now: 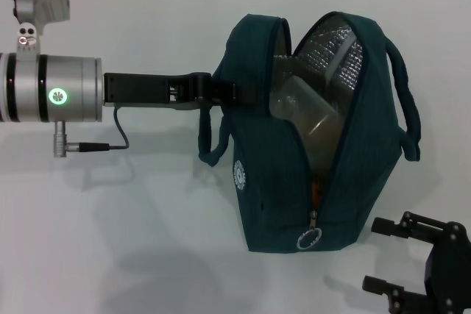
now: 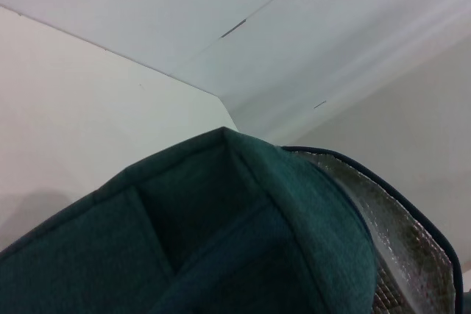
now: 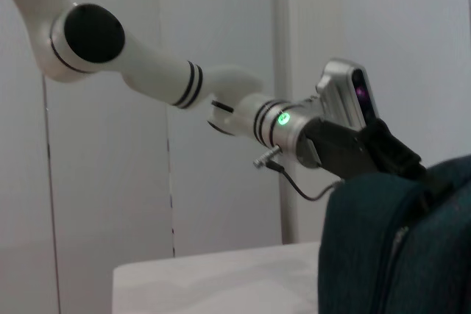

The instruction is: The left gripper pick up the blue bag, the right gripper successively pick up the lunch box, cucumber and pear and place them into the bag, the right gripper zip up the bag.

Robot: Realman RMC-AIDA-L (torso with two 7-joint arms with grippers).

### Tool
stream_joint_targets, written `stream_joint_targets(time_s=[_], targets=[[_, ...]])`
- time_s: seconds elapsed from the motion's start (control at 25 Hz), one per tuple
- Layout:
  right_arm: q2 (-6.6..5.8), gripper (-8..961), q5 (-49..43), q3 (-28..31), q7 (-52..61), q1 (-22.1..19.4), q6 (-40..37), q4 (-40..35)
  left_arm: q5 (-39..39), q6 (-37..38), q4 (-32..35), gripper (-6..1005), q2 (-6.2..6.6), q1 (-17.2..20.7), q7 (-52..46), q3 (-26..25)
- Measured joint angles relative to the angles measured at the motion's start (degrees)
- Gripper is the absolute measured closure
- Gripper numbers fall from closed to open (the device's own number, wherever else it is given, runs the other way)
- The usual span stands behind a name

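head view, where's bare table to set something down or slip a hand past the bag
Most open is the white table in front of the black left gripper, beside the dark teal fabric bag. A bare strip also runs behind the bag. It is crowded near the metal zip-pull ring, where the open black right gripper sits close to the bag.

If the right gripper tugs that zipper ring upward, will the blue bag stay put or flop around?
The blue bag looks like soft fabric, so its sides would likely give and buckle. The left gripper holds its upper edge, which should steady it. The zip-pull ring sits low and the opening gapes wide, so the two edges may need drawing together.
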Motion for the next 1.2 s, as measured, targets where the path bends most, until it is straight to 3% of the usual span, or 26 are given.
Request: stream_joint_targets(time_s=[0.76, 1.2], targets=[[0.00, 273, 0.7, 2.0, 4.3, 2.9, 6.9, -0.4, -0.1, 0.0, -0.1, 962, 0.12, 0.0, 0.6, -0.1], [-0.20, 274, -0.7, 1.0, 4.4, 2.9, 3.7, -0.5, -0.7, -0.4, -2.9, 962, 0.03, 0.3, 2.1, -0.3]])
